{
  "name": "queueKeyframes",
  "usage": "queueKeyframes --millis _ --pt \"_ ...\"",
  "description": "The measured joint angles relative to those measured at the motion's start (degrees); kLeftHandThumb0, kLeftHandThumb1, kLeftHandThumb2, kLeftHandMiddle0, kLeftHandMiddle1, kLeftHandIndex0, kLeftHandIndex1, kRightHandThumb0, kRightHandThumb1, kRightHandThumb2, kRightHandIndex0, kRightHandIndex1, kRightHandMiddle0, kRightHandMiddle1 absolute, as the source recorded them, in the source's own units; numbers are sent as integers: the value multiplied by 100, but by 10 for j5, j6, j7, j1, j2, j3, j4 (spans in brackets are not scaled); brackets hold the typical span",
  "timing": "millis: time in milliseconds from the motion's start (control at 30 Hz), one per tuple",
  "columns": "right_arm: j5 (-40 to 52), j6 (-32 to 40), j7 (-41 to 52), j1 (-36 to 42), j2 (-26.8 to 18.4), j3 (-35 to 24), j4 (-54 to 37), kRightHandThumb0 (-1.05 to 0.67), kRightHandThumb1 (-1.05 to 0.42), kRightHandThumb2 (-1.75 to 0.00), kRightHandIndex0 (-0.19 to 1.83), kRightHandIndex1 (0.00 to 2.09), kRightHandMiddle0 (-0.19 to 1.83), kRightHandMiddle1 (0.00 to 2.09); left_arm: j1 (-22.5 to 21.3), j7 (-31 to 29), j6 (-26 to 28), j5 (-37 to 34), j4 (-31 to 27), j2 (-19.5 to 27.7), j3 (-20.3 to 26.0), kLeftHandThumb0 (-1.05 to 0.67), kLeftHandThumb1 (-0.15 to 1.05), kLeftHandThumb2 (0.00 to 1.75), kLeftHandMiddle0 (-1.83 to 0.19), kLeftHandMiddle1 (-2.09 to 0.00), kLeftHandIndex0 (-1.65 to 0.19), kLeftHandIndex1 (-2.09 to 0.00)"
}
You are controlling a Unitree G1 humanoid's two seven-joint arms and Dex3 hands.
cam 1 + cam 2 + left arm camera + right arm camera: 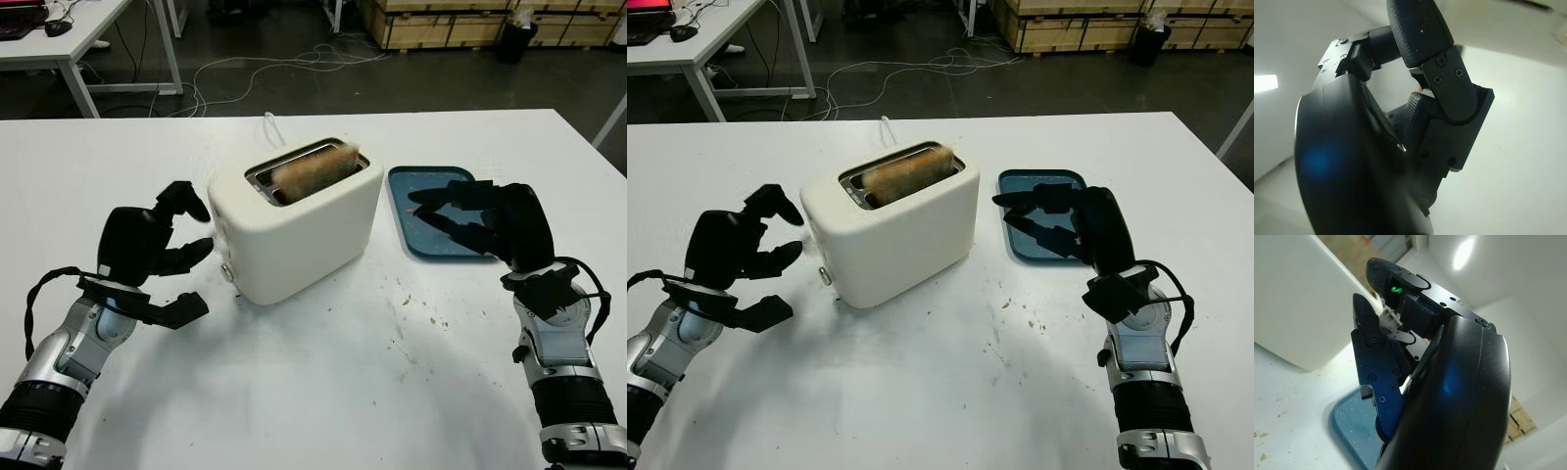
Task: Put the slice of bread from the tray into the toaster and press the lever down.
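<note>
The slice of bread [312, 168] stands in the slot of the white toaster [294, 227], its top edge showing above the rim. The toaster sits on the white surface [323, 392] between the two hands. The left hand [157, 250] is just beside the toaster's end face, fingers curled, gripping nothing; whether it touches the toaster cannot be told. The right hand [480, 223] is on the toaster's far side, over the blue tray [416, 181], open and holding nothing. Crumbs [416, 308] lie scattered on the surface between the right hand and the toaster. A white cable [270, 125] runs from behind the toaster.
</note>
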Motion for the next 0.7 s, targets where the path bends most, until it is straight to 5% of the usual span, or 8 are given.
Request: queueKeyframes --millis 100,233,433,700 --pt "0 0 0 0 0 0 0 -13 -92 -4 80 96 111 0 -12 -23 -62 -49 11 9 17 -100 92 79 -129 -175 -2 -163" --pt "-16 0 -10 0 0 0 -1 -23 -92 -4 80 94 112 1 -11 -167 -82 -169 -6 47 31 -104 92 68 -114 -175 -20 -151" --pt "-43 0 -27 -1 -1 0 -2 -21 -92 -3 83 91 114 2 9 -398 -3 -271 -112 153 62 -105 92 71 -146 -175 -9 -152" --pt "-51 0 -43 -1 -2 -1 -2 -21 -92 -2 84 90 114 2 -11 -561 9 -295 -161 197 73 -105 92 75 -154 -175 -4 -161"
